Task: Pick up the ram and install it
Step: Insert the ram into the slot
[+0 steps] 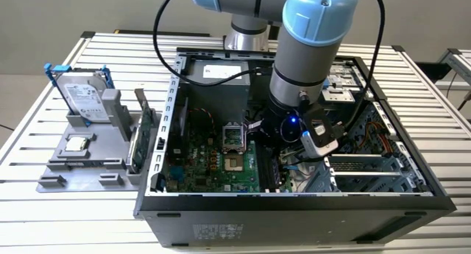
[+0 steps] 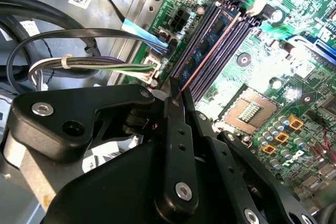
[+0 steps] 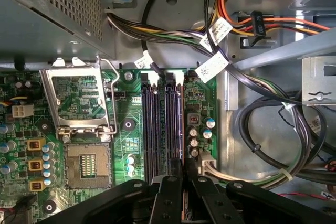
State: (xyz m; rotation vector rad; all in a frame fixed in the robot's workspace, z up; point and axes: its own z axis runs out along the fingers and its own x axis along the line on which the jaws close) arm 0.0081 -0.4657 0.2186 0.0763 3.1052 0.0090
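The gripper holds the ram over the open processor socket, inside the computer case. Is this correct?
Not quite. The gripper holds the ram over the memory slots, beside the open processor socket, inside the computer case. Both wrist views show it.

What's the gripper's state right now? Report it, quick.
Gripper: jaws closed on the ram, which is held edge-on along the memory slots.

Arm [image 1: 305,50] reaching steeply down; claw [image 2: 176,95] fingers nearly together, thin edge between.
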